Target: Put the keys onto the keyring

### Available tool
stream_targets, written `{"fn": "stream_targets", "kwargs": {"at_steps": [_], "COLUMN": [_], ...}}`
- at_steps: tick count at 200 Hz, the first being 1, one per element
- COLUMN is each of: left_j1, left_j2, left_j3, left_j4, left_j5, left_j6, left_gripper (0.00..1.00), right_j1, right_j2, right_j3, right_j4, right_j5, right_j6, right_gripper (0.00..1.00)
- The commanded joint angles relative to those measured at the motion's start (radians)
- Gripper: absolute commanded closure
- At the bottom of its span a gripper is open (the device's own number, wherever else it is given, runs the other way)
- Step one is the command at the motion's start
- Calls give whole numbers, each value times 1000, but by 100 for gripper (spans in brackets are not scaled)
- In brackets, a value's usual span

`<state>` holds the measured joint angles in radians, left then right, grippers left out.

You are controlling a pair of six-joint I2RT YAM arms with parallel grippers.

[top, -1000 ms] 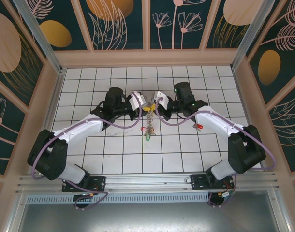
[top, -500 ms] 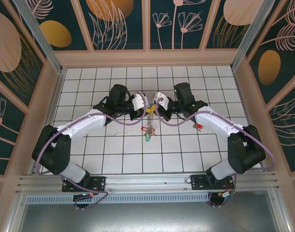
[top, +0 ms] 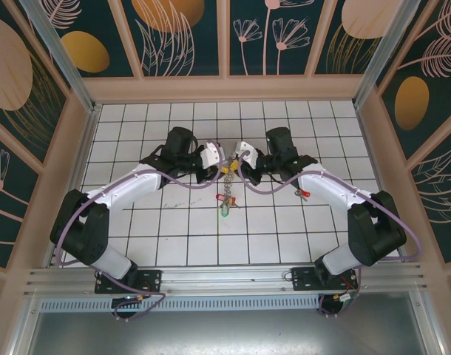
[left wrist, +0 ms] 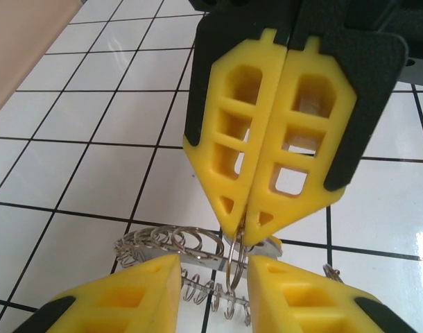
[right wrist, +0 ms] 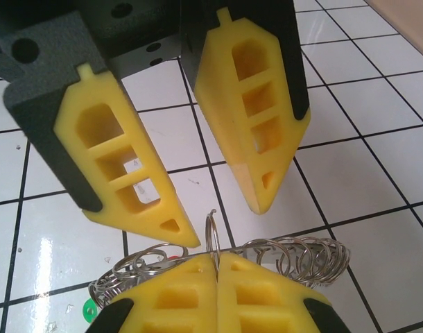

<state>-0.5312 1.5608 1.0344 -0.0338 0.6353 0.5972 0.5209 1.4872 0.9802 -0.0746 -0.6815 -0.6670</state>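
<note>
Your right gripper (right wrist: 217,262) clamped an upright loop of the keyring (right wrist: 295,258), standing between the parted fingers of your left gripper (right wrist: 224,220).

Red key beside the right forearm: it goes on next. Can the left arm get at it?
Probably not: the red key lies close against the right arm, which crosses the way, and the left gripper stands open at the keyring that the right gripper pinches.
</note>
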Motion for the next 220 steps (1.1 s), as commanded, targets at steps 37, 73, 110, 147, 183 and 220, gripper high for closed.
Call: {"fn": "stream_targets", "kwargs": {"at_steps": [37, 73, 110, 147, 183, 220], "left_j1": [15, 14, 14, 14, 19, 20], "left_j2": [8, 38, 51, 46, 6, 11], "left_j3": [10, 36, 48, 40, -43, -91], "left_j4": [8, -20, -33, 2, 206, 390], "left_j5": [105, 141, 148, 161, 239, 342], "left_j6": [-7, -1, 9, -4, -117, -221], "left_gripper": [68, 71, 84, 100, 100, 100], "right_j1": [8, 8, 8, 7, -30, -39], "right_j2": [-38, -36, -37, -46, -53, -47], "right_j3": [-11, -6, -6, -17, -90, -112], "right_j4": [70, 70, 72, 74, 121, 185], "right_j5": [-58, -61, -75, -67, -92, -158], "right_j6": [21, 22, 26, 31, 61, 91], "right_gripper": [100, 100, 100, 100, 90, 86]}}
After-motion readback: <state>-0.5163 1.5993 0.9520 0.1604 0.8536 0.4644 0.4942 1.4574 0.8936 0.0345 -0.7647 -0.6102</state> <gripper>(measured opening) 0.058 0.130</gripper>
